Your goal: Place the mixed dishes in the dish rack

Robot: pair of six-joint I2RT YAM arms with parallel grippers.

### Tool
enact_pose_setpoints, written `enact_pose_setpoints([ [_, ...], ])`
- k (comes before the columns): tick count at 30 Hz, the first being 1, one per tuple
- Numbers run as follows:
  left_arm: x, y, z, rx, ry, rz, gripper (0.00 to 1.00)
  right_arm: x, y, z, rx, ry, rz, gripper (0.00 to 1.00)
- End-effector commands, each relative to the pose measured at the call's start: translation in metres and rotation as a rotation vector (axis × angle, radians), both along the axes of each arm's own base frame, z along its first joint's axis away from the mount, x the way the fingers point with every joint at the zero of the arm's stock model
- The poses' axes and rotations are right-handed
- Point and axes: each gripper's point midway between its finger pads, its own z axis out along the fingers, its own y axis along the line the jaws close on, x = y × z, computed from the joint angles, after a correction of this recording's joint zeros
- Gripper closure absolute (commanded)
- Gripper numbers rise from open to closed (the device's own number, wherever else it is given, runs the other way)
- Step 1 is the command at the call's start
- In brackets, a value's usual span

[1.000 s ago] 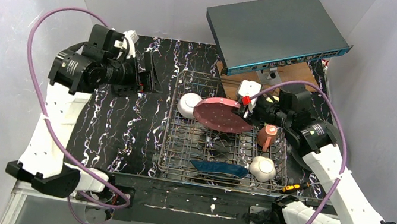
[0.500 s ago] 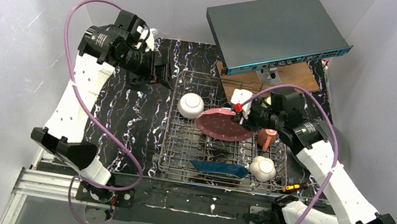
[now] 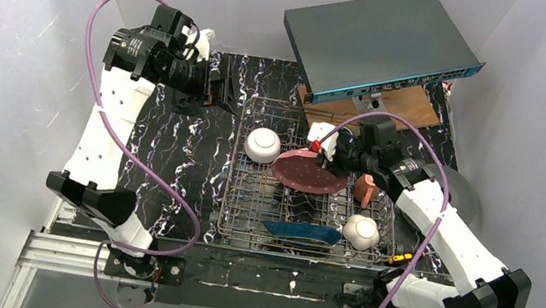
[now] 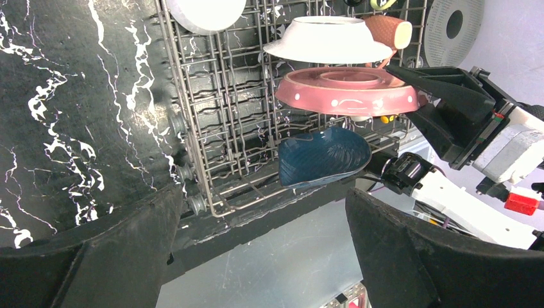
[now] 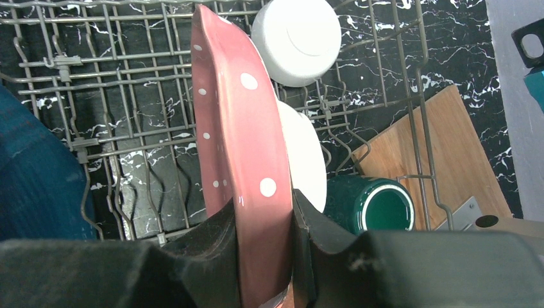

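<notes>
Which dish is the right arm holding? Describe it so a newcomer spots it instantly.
Start at the big grey wire dish rack. Over its middle, the right pincer clamps a plate by its rim. It is the only pink, white-dotted dish; the bowl beside it is plain white.

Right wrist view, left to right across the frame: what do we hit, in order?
Dark blue ceramic plate → pink white-dotted scalloped plate → cream ceramic plate → dark teal ceramic mug → light wooden board.
</notes>
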Motion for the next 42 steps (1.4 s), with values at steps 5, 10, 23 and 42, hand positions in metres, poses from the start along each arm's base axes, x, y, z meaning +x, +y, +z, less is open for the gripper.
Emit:
enact_pose_setpoints([
  [5, -0.005, 0.004, 0.008, -0.026, -0.021, -0.017, 0.02, 0.027, 0.012, 0.046, 0.067, -0.212, 0.023, 0.99],
  [10, -0.004, 0.003, 0.008, -0.032, -0.020, -0.017, 0.02, 0.028, 0.013, 0.036, 0.045, -0.197, 0.039, 0.99],
  [23, -0.006, 0.005, 0.007, -0.030, -0.016, -0.016, 0.02, 0.033, 0.008, 0.017, -0.007, -0.191, 0.022, 0.99],
  [42, -0.012, 0.004, 0.008, -0.046, -0.010, -0.006, 0.02, 0.020, -0.001, 0.002, -0.063, -0.195, 0.039, 0.99],
])
